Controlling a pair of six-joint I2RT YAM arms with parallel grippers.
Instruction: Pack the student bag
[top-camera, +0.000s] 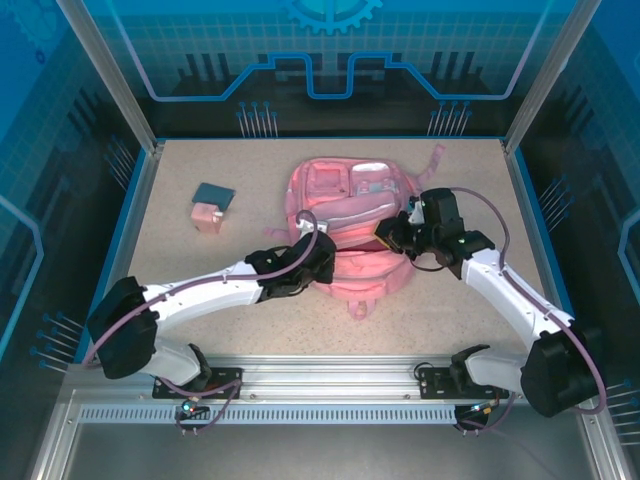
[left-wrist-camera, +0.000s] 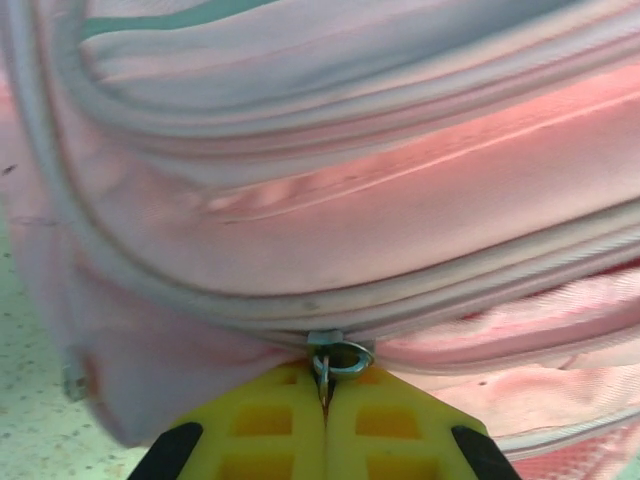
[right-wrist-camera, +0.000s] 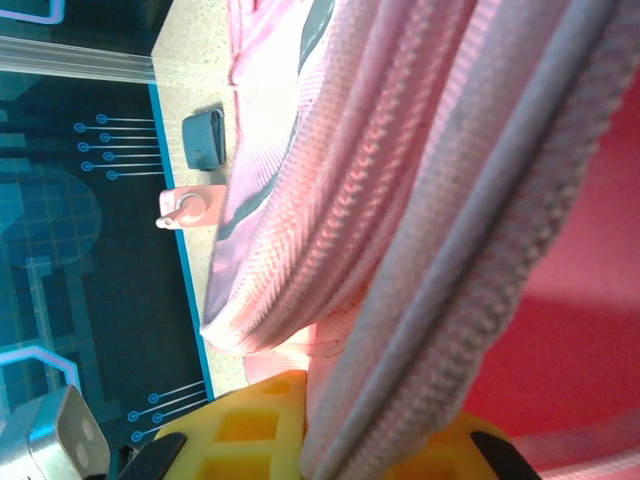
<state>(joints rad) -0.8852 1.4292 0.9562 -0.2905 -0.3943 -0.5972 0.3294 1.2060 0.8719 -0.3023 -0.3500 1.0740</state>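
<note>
The student bag, a pink soft backpack, lies in the middle of the table with its main opening gaping. My left gripper sits at the bag's near left side. In the left wrist view that gripper has its yellow fingers pressed together on the metal zip pull of a grey zip line. My right gripper is at the bag's right side. Its yellow fingers are clamped on the bag's grey zip edge, which it holds lifted.
A dark blue small object and a pink one lie on the table left of the bag, and both appear again in the right wrist view. Blue-edged walls enclose the table. A metal rail runs along the near edge.
</note>
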